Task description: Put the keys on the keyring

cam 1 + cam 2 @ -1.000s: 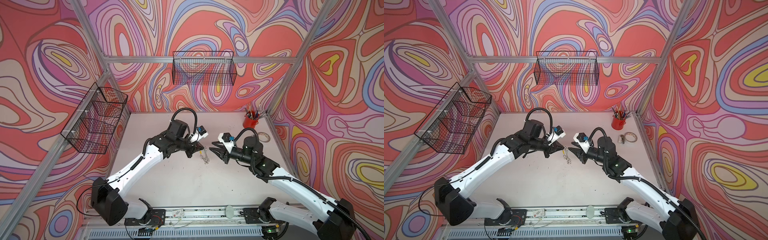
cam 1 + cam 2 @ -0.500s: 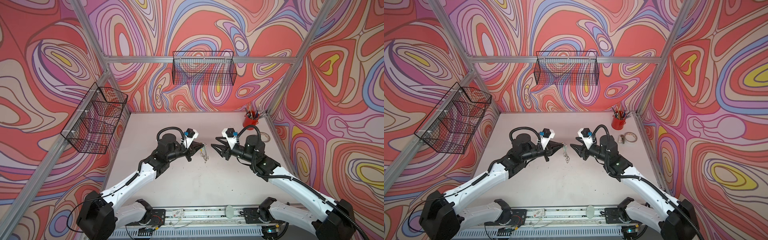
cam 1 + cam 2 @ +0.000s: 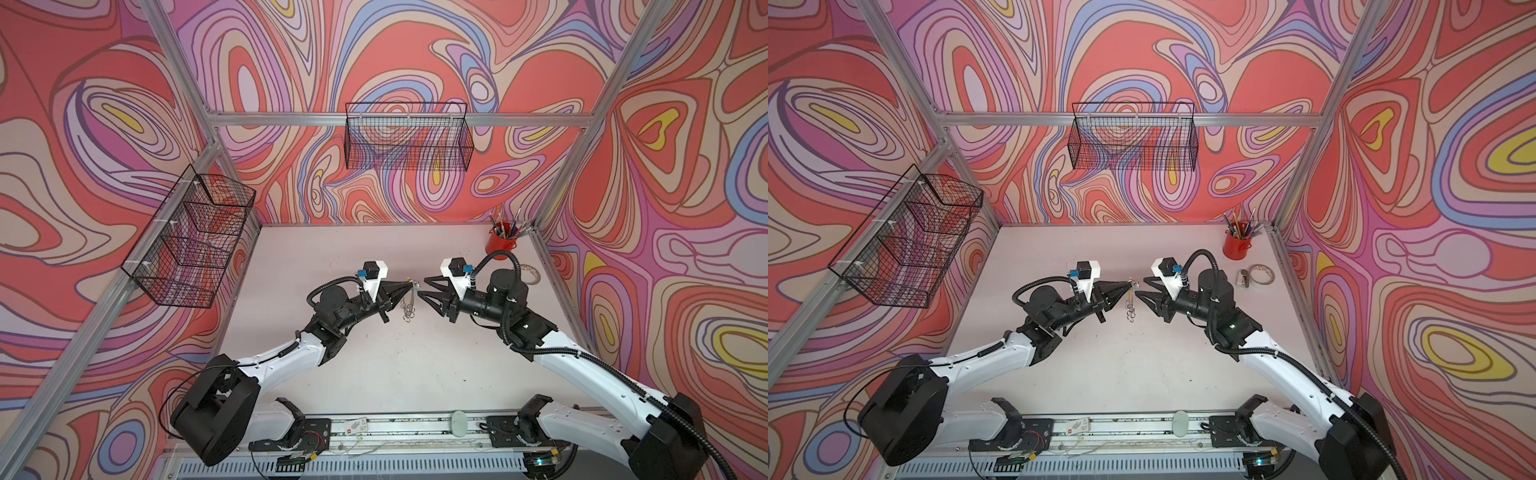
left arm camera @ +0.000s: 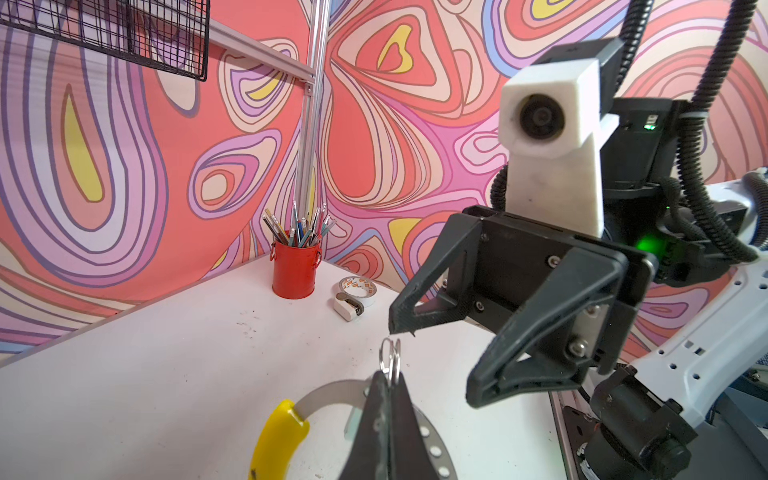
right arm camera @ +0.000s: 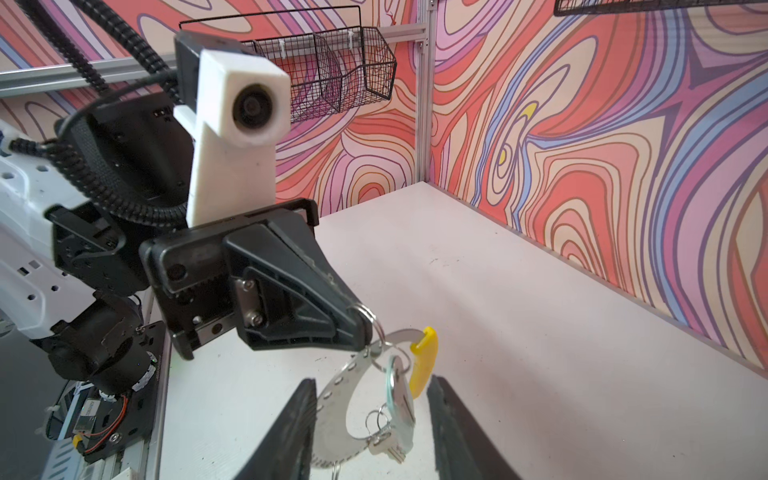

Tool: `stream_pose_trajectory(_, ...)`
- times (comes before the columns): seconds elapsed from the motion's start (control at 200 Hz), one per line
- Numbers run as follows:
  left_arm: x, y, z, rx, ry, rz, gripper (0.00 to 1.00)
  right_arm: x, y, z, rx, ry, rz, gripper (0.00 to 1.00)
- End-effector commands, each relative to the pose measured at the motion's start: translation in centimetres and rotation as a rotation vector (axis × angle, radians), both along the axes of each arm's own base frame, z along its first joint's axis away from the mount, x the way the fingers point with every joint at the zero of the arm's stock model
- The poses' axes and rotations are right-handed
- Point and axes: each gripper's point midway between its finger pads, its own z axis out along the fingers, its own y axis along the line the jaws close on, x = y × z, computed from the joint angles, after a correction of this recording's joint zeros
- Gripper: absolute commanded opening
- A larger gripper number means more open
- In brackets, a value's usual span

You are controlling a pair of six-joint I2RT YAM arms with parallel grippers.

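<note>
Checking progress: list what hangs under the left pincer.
The left pincer, shut on a wire loop, carries the keyring with its yellow sleeve; a pale tag and keys dangle from it. The pincer's tip covers the loop's clamped part; the keyring's bottom is out of frame.

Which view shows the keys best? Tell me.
Right wrist view: the keys hang close from the keyring. In both top views they are specks; the left wrist view mostly hides them behind the left gripper.

White table (image 3: 395,365), red pen pot (image 3: 503,246), tape roll (image 4: 368,300)
</note>
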Motion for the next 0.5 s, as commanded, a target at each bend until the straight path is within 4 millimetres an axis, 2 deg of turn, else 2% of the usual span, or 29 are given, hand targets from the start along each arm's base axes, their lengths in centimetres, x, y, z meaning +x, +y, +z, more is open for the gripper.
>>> stream_pose_trajectory(0.0, -1.3, 0.2, 3.4, -0.108, -0.102, -0.035, 0.0, 0.5, 0.4, 0.3, -0.007, -0.027, 0.012, 0.5)
stream_pose_trajectory(0.185, -1.7, 0.1, 3.5, -0.11, -0.103, -0.052, 0.0, 1.8, 0.6, -1.1, -0.051, -0.005, -0.017, 0.47)
stream_pose_trajectory(0.376, -1.6, -0.1, 3.0, -0.099, -0.091, -0.058, 0.0, 1.6, 0.8, -0.3, -0.014, -0.028, 0.001, 0.43)
stream_pose_trajectory(0.496, -1.0, 0.0, 2.5, -0.076, -0.075, -0.023, 0.0, 0.9, 0.7, 0.0, -0.013, -0.015, 0.016, 0.47)
